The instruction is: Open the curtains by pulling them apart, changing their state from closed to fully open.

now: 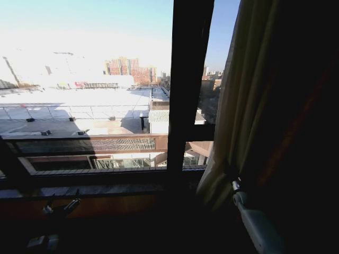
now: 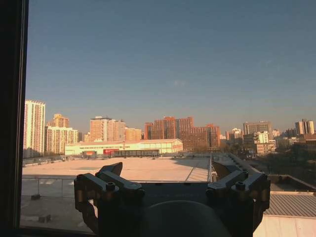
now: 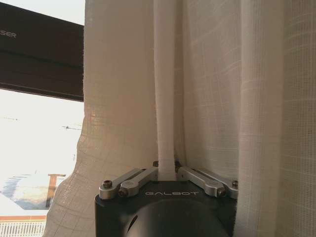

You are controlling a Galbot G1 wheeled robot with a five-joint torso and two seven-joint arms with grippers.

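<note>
"GALBOT" is printed on the right gripper [image 3: 167, 168] body, whose fingers pinch one narrow vertical fold of the curtains [image 3: 207, 98]. The fabric is sheer cream-white with a faint grid weave, its folds running straight up and down, gathered at the window's right side [image 1: 233, 116]. The left gripper [image 2: 170, 175] sits low near the sill, fingers spread, facing the window frame [image 1: 188, 79] and rooftops beyond.

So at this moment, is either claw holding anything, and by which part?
The right claw is shut on a vertical fold of the sheer curtain, low on the panel near its window-side edge. The left claw is open, holding nothing.
</note>
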